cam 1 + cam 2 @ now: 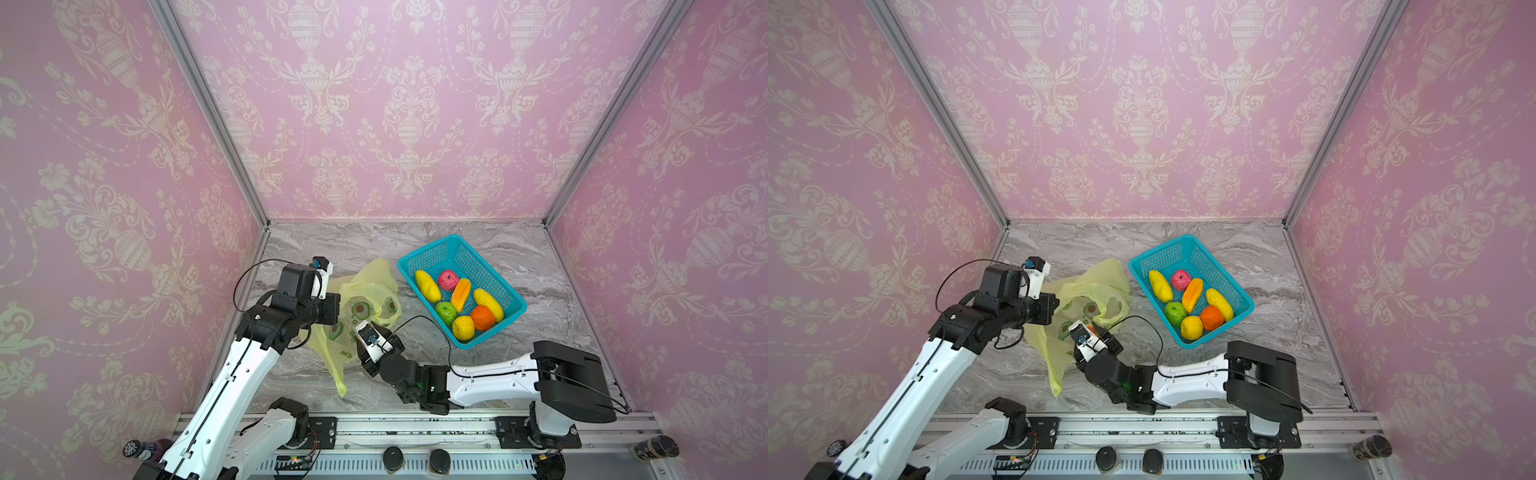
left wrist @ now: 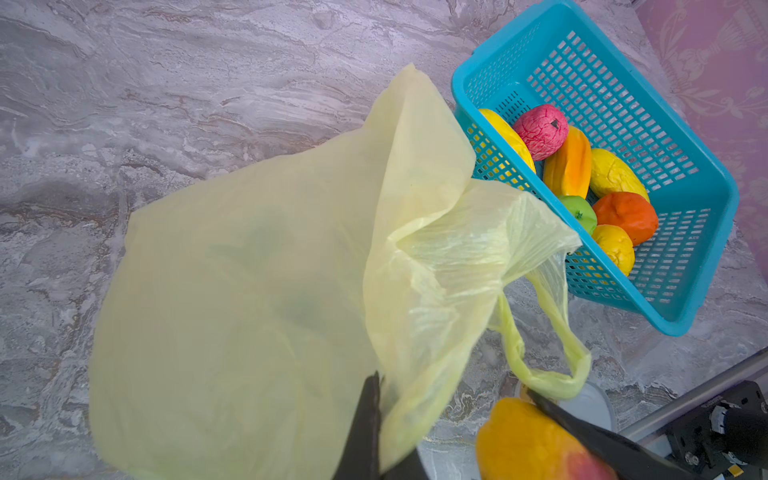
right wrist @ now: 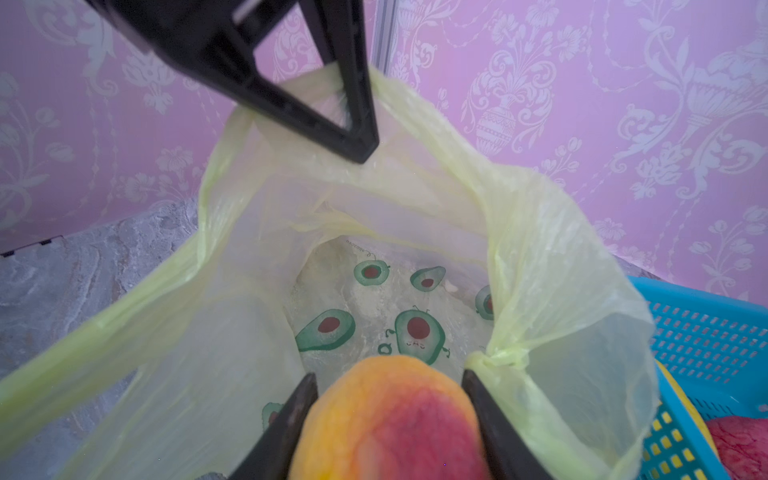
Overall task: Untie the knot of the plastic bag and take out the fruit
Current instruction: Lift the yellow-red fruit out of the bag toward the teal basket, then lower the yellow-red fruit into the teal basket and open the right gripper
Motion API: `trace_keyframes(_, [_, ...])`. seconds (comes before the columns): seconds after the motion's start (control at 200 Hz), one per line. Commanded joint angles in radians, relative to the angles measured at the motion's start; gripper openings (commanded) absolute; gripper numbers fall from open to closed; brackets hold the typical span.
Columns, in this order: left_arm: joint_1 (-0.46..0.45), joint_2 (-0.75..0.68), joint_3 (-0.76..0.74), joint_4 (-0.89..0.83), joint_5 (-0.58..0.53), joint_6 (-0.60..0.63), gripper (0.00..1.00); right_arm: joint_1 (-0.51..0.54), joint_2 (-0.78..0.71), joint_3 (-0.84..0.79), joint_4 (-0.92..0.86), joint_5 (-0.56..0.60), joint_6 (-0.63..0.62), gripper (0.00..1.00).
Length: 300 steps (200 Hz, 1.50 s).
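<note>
Left tool [image 3: 359, 145] pinches the plastic bag [image 3: 540, 249], lettering unreadable; right tool [image 3: 388, 376] grips an orange-red fruit [image 3: 390, 424].

A teal mesh basket [image 1: 428, 254] rests on marble tabletop [image 1: 540, 282] within pink walls [image 1: 407, 104].

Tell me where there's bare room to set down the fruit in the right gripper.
The basket is bare in its far half; its near half is crowded with seven fruits. The table behind the bag and right of the basket is bare too.
</note>
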State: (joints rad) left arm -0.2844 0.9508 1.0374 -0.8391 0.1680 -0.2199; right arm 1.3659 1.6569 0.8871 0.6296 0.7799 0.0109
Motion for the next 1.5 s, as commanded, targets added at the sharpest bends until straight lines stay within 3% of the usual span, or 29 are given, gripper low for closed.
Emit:
trace_keyframes(0.0, [0.008, -0.006, 0.008, -0.030, -0.027, 0.001, 0.00, -0.015, -0.116, -0.054, 0.033, 0.094, -0.040, 0.27])
trace_keyframes(0.13, [0.007, -0.003, 0.009, -0.030, -0.024, 0.002, 0.00, -0.056, -0.266, -0.134, -0.009, 0.155, -0.013, 0.28])
trace_keyframes(0.215, [0.007, -0.002, 0.009, -0.031, -0.020, 0.002, 0.00, -0.142, -0.369, -0.165, -0.143, 0.149, 0.090, 0.28])
trace_keyframes(0.44, [0.008, -0.001, 0.007, -0.030, -0.024, 0.001, 0.00, -0.546, -0.495, -0.148, -0.569, -0.171, 0.443, 0.26])
trace_keyframes(0.761, [0.007, 0.003, 0.007, -0.031, -0.026, 0.001, 0.00, -0.721, -0.228, 0.063, -0.761, -0.230, 0.452, 0.25])
trace_keyframes(1.001, [0.010, 0.006, 0.007, -0.031, -0.016, 0.001, 0.00, -0.812, 0.058, 0.321, -0.890, -0.242, 0.451, 0.17])
trace_keyframes(1.171, [0.010, 0.003, 0.006, -0.030, -0.023, 0.001, 0.00, -0.872, 0.172, 0.414, -0.930, -0.237, 0.479, 0.15])
trace_keyframes(1.416, [0.011, 0.015, 0.009, -0.032, -0.026, 0.001, 0.00, -0.923, 0.271, 0.484, -0.958, -0.259, 0.486, 0.23])
trace_keyframes(1.496, [0.012, 0.017, 0.009, -0.032, -0.030, 0.001, 0.00, -0.924, 0.277, 0.483, -0.950, -0.269, 0.489, 0.34])
